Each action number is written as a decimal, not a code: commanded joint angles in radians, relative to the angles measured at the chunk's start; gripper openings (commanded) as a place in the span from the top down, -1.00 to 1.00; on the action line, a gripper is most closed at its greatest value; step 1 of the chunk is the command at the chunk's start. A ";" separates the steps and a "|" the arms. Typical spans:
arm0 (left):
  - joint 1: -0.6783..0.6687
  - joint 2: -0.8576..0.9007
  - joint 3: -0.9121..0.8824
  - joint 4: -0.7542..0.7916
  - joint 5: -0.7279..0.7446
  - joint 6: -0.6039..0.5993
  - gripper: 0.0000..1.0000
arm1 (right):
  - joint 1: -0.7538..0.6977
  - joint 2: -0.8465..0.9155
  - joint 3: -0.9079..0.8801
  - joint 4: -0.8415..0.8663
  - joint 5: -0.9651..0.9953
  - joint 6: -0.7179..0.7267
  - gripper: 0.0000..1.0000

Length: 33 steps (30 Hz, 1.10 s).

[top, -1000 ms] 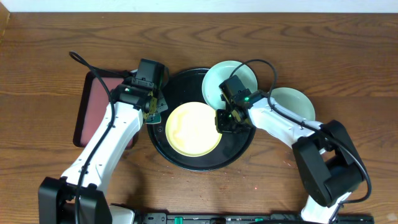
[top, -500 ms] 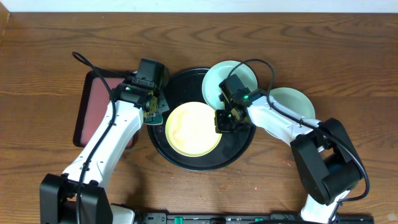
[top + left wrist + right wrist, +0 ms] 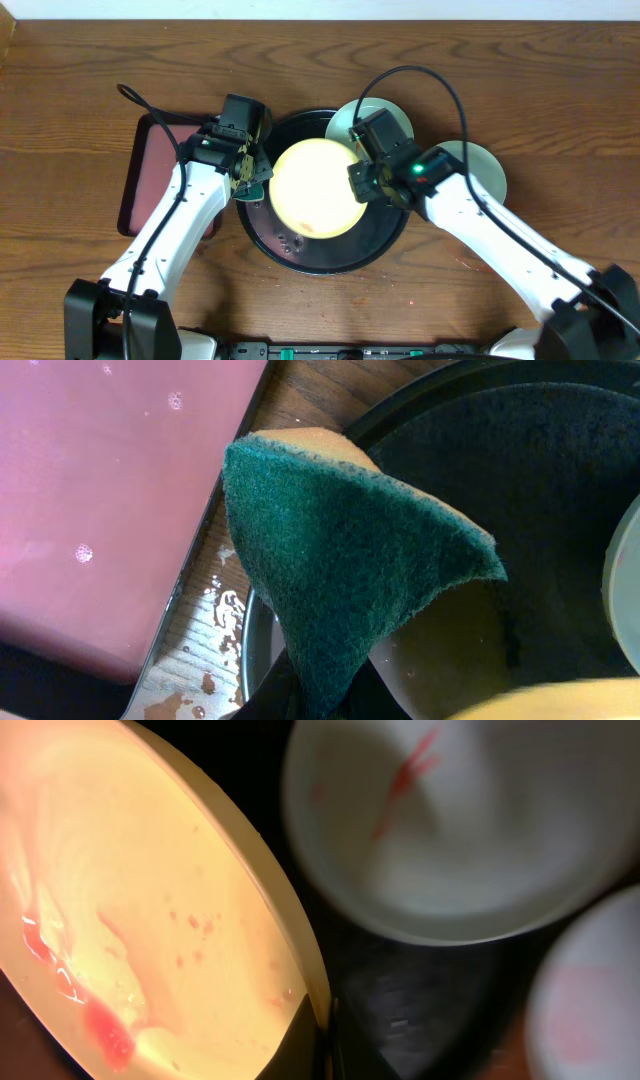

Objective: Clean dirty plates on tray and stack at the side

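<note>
My right gripper [image 3: 362, 186] is shut on the rim of the pale yellow plate [image 3: 315, 188] and holds it lifted and tilted over the black tray [image 3: 300, 255]. In the right wrist view the yellow plate [image 3: 150, 930] shows red smears and my gripper [image 3: 325, 1040] pinches its edge. A mint-green plate [image 3: 450, 830] with a red smear lies beyond it, at the tray's back right rim [image 3: 340, 120]. A second mint-green plate [image 3: 485, 160] lies on the table to the right. My left gripper [image 3: 250, 180] is shut on a green and yellow sponge [image 3: 350, 560] at the tray's left edge.
A dark-red rectangular tray [image 3: 150, 180] lies left of the black tray, wet with droplets [image 3: 90, 510]. Water spots mark the wood between the two trays [image 3: 215, 610]. Cables run over both arms.
My right gripper has lifted and tilted the yellow plate off the tray floor; the right arm swung up and outward. The left arm and sponge have stayed put.
</note>
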 commanded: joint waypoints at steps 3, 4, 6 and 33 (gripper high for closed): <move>0.005 0.002 0.020 0.004 0.003 0.018 0.85 | 0.037 -0.060 0.019 -0.007 0.305 -0.110 0.98; 0.005 0.002 0.020 0.005 0.003 0.018 0.85 | 0.048 -0.061 0.019 -0.008 0.341 -0.119 0.98; 0.005 0.002 0.020 0.008 0.003 0.018 0.85 | 0.072 -0.061 0.019 -0.011 0.406 -0.122 0.98; 0.005 0.013 0.019 0.016 0.003 0.018 0.85 | 0.458 -0.061 0.019 -0.037 1.349 -0.034 0.98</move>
